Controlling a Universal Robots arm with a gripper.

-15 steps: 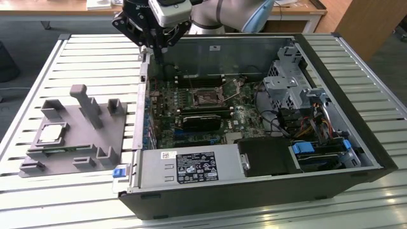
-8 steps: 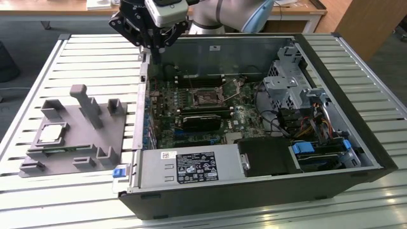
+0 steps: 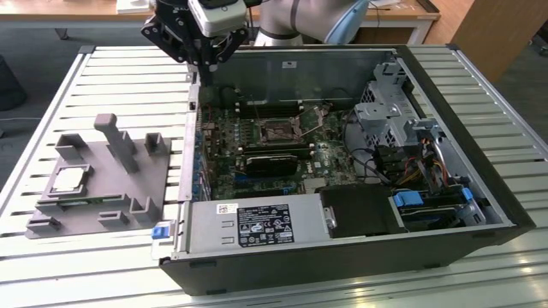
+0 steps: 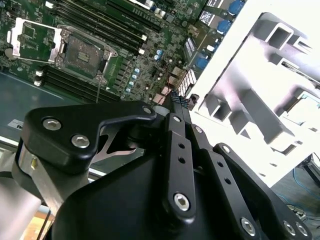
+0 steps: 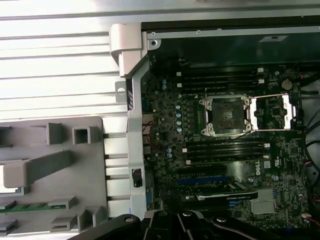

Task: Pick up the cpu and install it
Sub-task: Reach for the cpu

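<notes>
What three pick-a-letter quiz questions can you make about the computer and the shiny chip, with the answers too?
1. What state is the socket in?
A. open
B. closed up
C. hidden under a fan

2. Where is the cpu?
A. in the socket
B. on the holder beside the computer case
C. on the floor

3. What colour is the holder?
A. yellow
B. pink
C. grey

Answers:
1 A: in the first wrist view its metal cover is flipped to the side.
2 B: the shiny square lies on the holder, at the exterior view's left of the case.
3 C: the holder is plain grey all over.
</notes>
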